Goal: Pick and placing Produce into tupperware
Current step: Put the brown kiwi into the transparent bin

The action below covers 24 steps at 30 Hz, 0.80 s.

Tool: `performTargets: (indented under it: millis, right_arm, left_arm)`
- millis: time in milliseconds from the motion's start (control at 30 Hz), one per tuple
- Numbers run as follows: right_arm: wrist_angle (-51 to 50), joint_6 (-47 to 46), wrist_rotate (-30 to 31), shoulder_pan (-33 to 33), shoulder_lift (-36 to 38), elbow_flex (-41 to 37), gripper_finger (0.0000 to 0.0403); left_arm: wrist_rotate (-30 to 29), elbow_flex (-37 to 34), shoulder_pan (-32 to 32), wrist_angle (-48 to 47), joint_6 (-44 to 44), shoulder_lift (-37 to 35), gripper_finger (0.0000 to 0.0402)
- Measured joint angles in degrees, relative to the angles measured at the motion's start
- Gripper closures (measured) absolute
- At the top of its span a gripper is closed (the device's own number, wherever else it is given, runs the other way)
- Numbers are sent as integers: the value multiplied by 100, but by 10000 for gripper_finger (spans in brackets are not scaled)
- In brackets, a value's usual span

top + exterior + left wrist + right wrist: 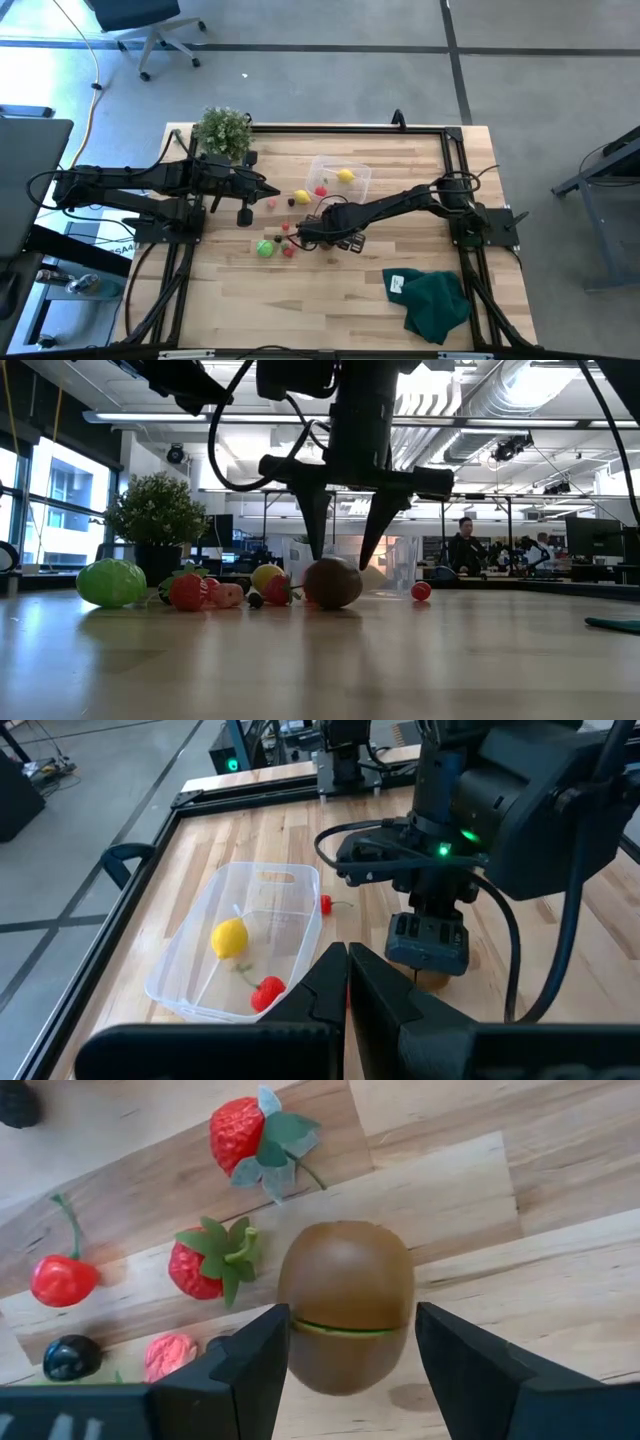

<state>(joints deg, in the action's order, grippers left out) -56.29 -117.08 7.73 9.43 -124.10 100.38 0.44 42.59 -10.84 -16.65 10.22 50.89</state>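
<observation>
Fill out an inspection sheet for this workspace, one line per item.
Surface: wooden table, dark frame rails round it.
Job's things: clear tub holds a lemon and a red piece; brown kiwi, strawberries, a cherry and a green fruit lie loose on the table.
Clutter: potted plant at the far left; green cloth near right.
Grippers: right gripper open, fingers either side of the kiwi; left gripper shut, holding nothing, beside the tub.
Cables: black leads along the arms; yellow cord on the floor.
Surroundings: office chair; person in the room behind.
</observation>
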Motion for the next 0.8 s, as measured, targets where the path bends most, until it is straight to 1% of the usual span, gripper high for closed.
performTargets:
  millis: [300,400,633,800]
  right_arm:
    - [79,4,4,1,-56,0,189]
    - [96,-9,34,34,-115,2,171]
    - [61,2,0,50,-163,0,112]
    - [70,2,2,46,-217,0,97]
  left_arm:
    - [-1,0,-1,-1,0,1,396]
    - [-1,0,-1,-1,-1,1,396]
    - [-1,0,-1,-1,-2,1,396]
    - [0,0,-1,-1,0,1,396]
